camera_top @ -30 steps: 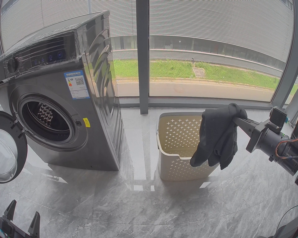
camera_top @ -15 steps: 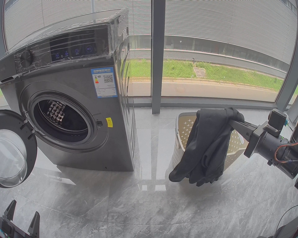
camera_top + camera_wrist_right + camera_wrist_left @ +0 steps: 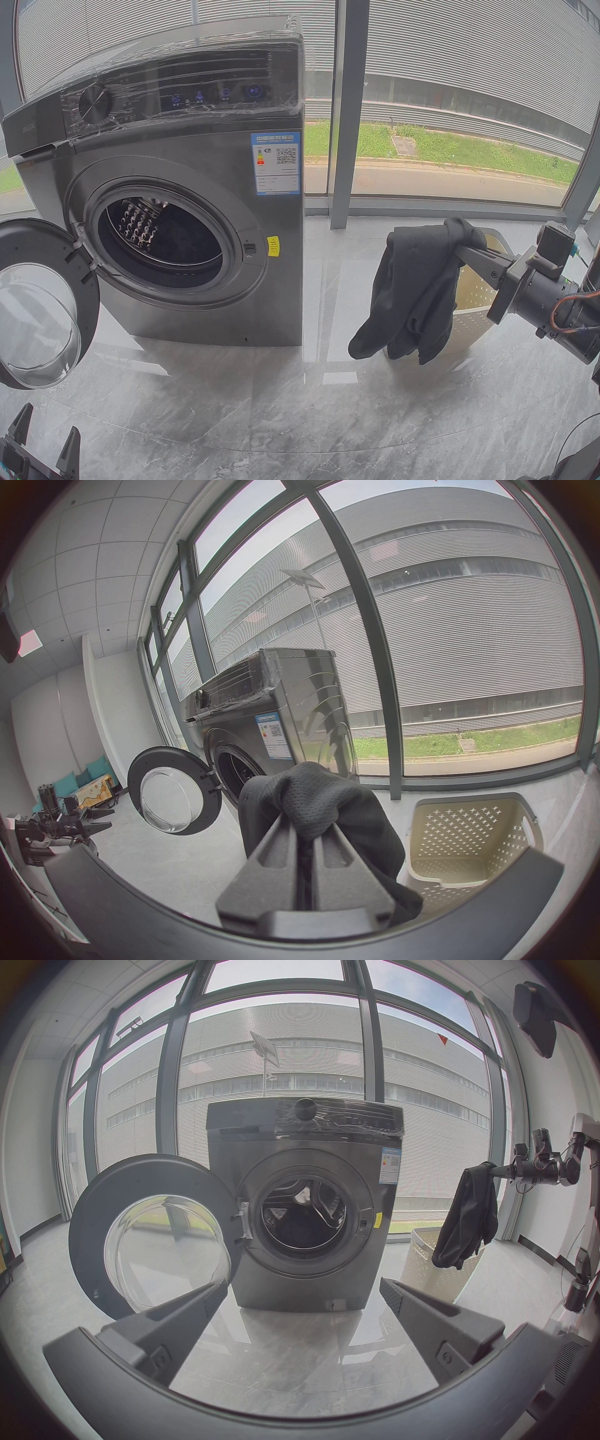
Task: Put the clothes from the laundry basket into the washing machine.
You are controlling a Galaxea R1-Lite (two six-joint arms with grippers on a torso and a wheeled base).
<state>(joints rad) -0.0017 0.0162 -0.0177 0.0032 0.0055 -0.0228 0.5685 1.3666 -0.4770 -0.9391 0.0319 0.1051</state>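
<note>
- Right of centre in the head view: right gripper pressed together on the top fold of a dark garment. The cloth hangs free in the air, off the floor, in front of the laundry basket.
- Left half of frame: washing machine, round door swung wide at far left, drum mouth dark and apparently unobstructed.
- Garment well apart from the drum mouth; the carry across looks not yet done.
- Bottom-left corner: left gripper low, fingers spread, holding nothing.
- Risk: the pinch takes only a small bunch of fabric. A quick swing could work it loose and drop the garment on the floor.
- Risk: long dangling ends could snag on the drum rim, or trail out over the seal if let go too shallow.
- Risk: the open door stands just above the left gripper; a careless lift could knock it.
</note>
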